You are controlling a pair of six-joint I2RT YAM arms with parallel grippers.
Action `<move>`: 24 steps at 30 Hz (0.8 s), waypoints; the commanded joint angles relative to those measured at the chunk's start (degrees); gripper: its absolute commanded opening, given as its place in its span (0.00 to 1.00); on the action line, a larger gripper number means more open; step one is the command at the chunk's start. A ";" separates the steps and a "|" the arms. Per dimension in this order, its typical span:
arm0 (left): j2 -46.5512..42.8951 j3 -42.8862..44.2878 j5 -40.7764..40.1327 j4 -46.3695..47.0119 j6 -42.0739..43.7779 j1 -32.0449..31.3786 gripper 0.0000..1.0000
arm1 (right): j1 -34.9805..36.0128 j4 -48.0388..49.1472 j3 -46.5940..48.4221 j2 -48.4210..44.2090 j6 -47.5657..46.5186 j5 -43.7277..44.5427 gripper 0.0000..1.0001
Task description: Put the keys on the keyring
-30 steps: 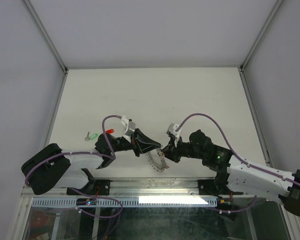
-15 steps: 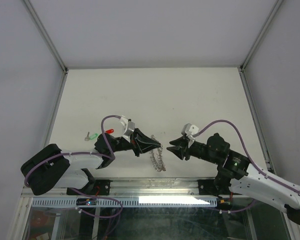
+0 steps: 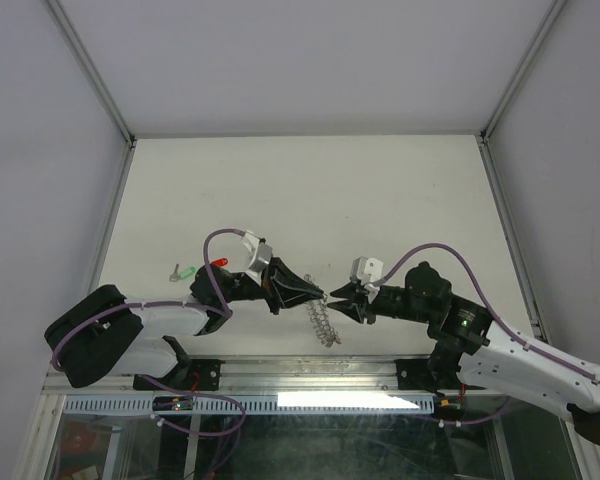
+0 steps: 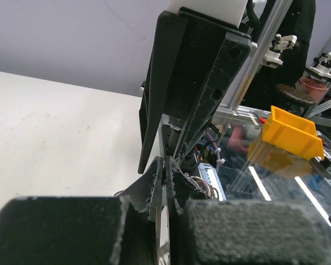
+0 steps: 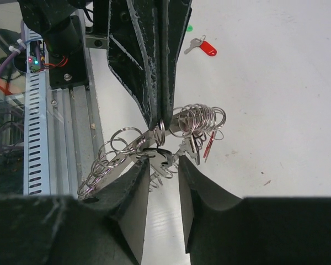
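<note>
One yellow bin [image 4: 289, 132] sits past the bench [image 3: 380, 200]; its contents are hidden. Two loose keys lie at the left of the bench: one green key [image 3: 185, 271] and one red key [image 3: 220, 262]. The left hand [image 4: 165, 172] is clamped on one keyring [image 3: 323, 322] of a linked bunch, near the bench's front edge. The right hand [image 5: 164, 165], clear of the ring half a second ago, now meets it, jaws parted around a silvery piece.
</note>
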 commanded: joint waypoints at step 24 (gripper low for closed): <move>2.50 4.19 5.11 6.36 -2.25 0.76 0.00 | 0.07 4.91 4.69 3.77 -1.02 -6.59 0.12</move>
